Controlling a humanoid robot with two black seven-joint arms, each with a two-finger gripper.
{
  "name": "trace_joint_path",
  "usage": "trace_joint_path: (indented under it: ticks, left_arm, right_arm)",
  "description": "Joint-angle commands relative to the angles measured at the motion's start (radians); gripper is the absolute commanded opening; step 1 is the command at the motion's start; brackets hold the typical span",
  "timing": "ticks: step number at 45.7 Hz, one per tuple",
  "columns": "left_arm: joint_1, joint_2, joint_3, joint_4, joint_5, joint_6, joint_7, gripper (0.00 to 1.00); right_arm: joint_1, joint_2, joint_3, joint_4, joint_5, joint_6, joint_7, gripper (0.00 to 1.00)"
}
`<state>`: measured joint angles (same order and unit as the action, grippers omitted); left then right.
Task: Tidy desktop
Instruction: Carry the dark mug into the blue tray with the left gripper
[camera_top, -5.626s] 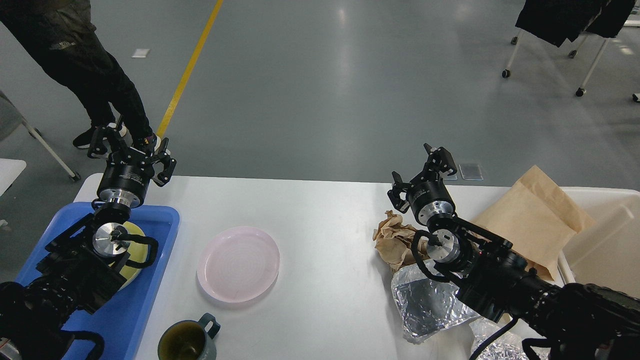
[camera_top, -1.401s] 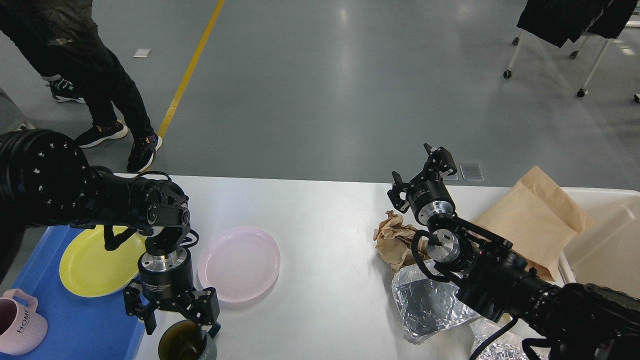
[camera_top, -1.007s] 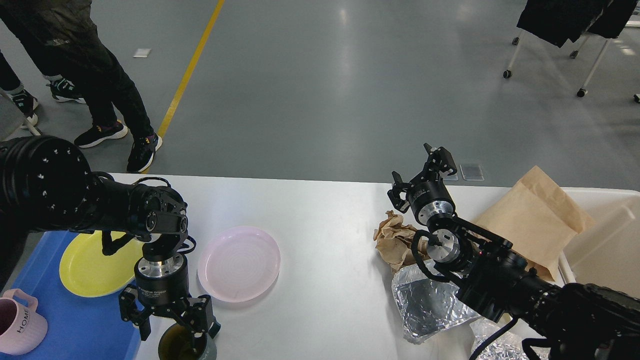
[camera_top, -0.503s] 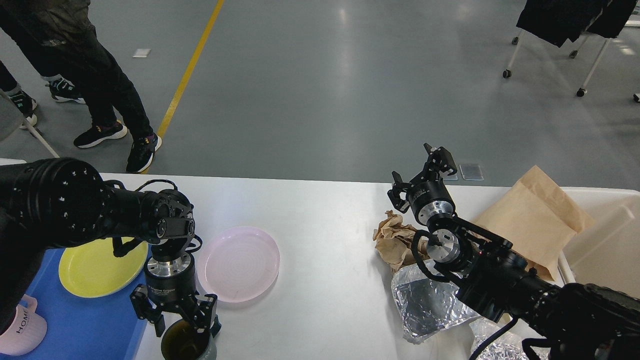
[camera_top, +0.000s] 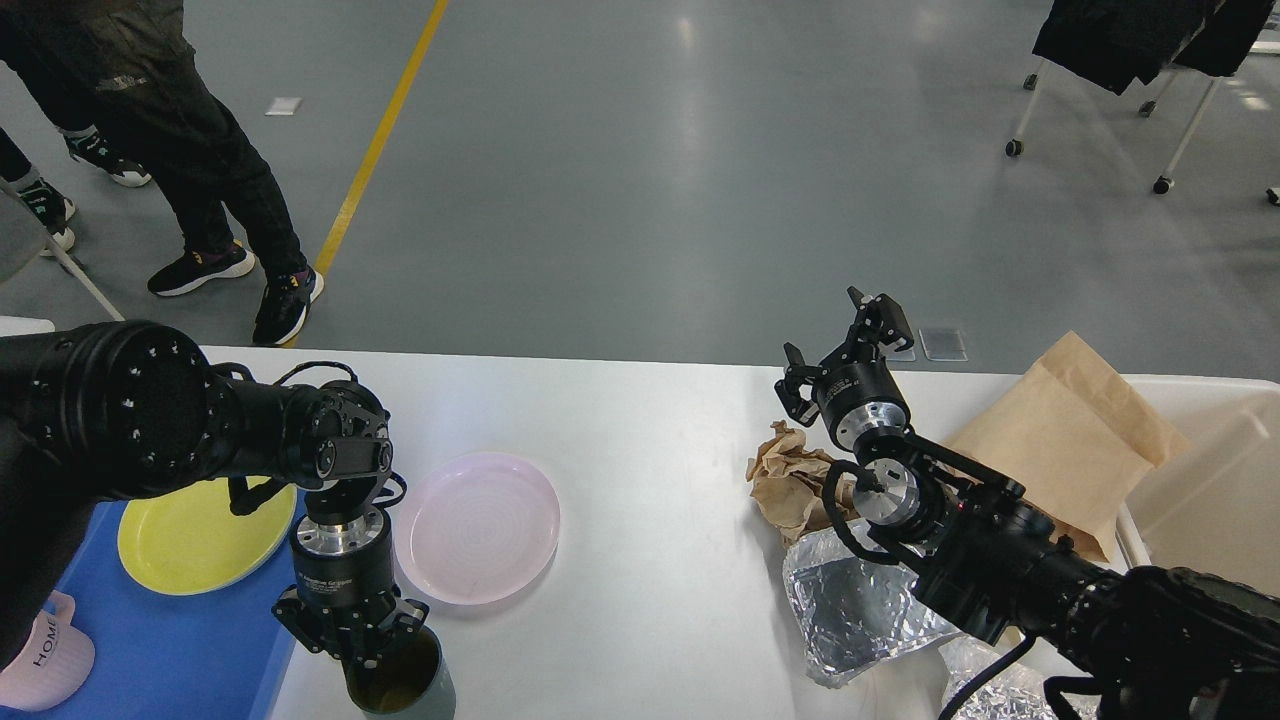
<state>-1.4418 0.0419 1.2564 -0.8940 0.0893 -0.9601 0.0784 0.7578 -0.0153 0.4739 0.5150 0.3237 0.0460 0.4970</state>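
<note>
Mug duty at the near left edge — the left gripper is down on the rim of the green mug, fingers pinched on it as far as I can see. The desktop spans the whole near view, pink plate on it. Next move, I'd guess, is lifting the mug left into the blue tray beside the yellow plate. The right gripper hangs apart above the crumpled paper — holding nothing.

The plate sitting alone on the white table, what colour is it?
Pale pink plate, with faint rings on its face, lying on the table. The head view shows it best.
</note>
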Motion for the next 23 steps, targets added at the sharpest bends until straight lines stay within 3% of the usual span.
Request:
trace_joint_path:
  ticks: [1,16,23]
  left_arm:
    - [-0.008,0.001,-0.040,0.000,0.000,0.000,0.000,0.00]
    - [-0.161,0.026,-0.114,-0.063,-0.002,0.000,0.000,0.00]
    - [-0.265,0.127,-0.104,-0.152,-0.002,0.000,0.001,0.00]
  right_arm:
    - [0.000,0.000,0.000,0.000,0.000,0.000,0.000,1.00]
    - [0.000,0.000,0.000,0.000,0.000,0.000,0.000,1.00]
    - [0.000,0.000,0.000,0.000,0.000,0.000,0.000,1.00]
